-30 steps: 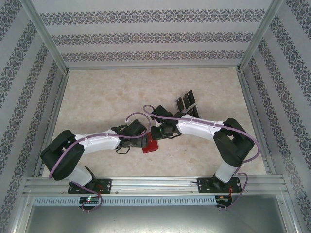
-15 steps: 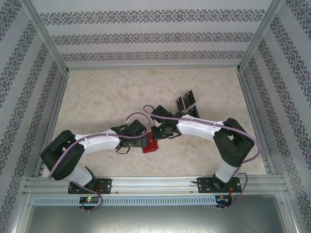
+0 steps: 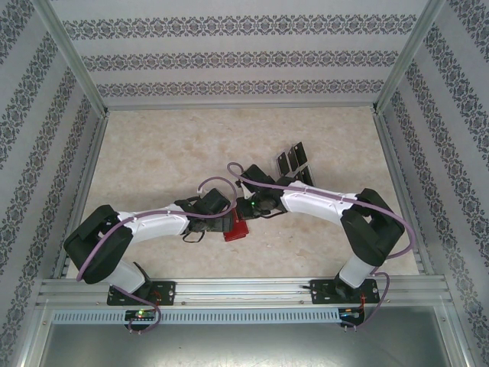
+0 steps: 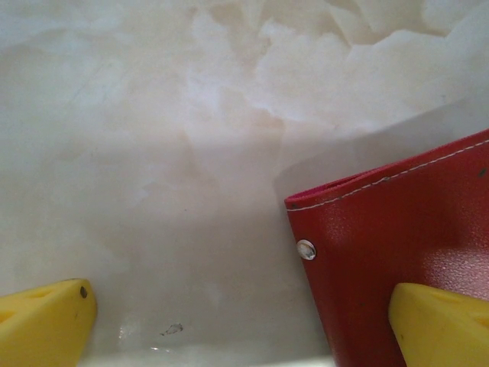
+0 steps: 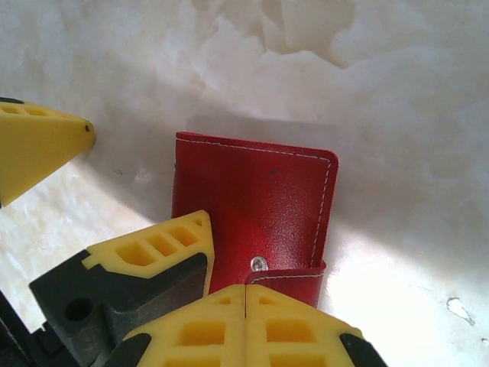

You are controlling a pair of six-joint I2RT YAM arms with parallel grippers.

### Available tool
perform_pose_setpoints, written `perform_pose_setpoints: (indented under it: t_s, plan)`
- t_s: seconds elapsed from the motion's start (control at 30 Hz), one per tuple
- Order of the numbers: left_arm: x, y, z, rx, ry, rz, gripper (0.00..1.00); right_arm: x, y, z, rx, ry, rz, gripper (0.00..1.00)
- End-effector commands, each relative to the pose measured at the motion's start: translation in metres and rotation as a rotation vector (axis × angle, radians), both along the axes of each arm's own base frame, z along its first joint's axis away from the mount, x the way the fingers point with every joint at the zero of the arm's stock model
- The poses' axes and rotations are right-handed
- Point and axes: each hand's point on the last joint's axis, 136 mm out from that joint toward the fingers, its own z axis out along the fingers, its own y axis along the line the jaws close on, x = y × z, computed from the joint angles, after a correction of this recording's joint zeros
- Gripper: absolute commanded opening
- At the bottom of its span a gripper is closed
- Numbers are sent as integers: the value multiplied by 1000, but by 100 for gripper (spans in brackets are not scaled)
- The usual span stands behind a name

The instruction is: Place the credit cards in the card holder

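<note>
Table [image 3: 153, 153]: marbled top, both arms reaching in to meet at the middle.

Credit cards [image 3: 291, 162]: black, standing in a group beyond the right arm and well apart from the work. None is in a gripper.

Card holder [image 5: 260, 191]: red, lying flat at the table centre between the two wrists. It looks folded shut, with the clasp tab [image 5: 294, 281] wrapped over its near edge.

Left gripper [image 4: 241, 298]: jaws spread as wide as they go, holding nothing. One finger sits over the red cover, the other over bare table beside it.

Right gripper [image 5: 244, 294]: jaws fully closed, tips meeting right at the tab. I cannot tell whether any of the tab is pinched between them.

Snap stud [image 5: 260, 264]: just beside the right tips, apparently fastened.

Risks as I judge them:
- If the right tips have closed beside the tab and not on it, a pull comes away empty.
- If they do have it, the wallet is light and nothing clamps it, so it may lift or slide whole instead of unsnapping.
- The two grippers are crowded close, so any sideways correction may knock their fingers together.
</note>
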Motion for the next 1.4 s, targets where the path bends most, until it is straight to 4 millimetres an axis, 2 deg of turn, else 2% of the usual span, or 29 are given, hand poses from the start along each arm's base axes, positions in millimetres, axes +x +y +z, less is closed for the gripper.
perform_pose_setpoints:
  t_s: [0.0, 0.4, 0.67, 1.07, 1.37]
  plan:
    - [-8, 14, -15, 55, 44, 10, 100, -3, 5, -9, 25, 34, -1, 0]
    - [-7, 13, -15, 54, 45, 6, 100, -5, 1, -35, -26, 58, -11, 0]
    - [-6, 11, -13, 53, 43, 5, 100, -2, -2, -44, -50, 53, -23, 0]
    - [-5, 11, -12, 57, 44, 3, 100, -10, 0, -46, -65, 55, -3, 0]
    - [-6, 11, -13, 60, 44, 3, 100, -15, 0, -40, -64, 39, 7, 0]
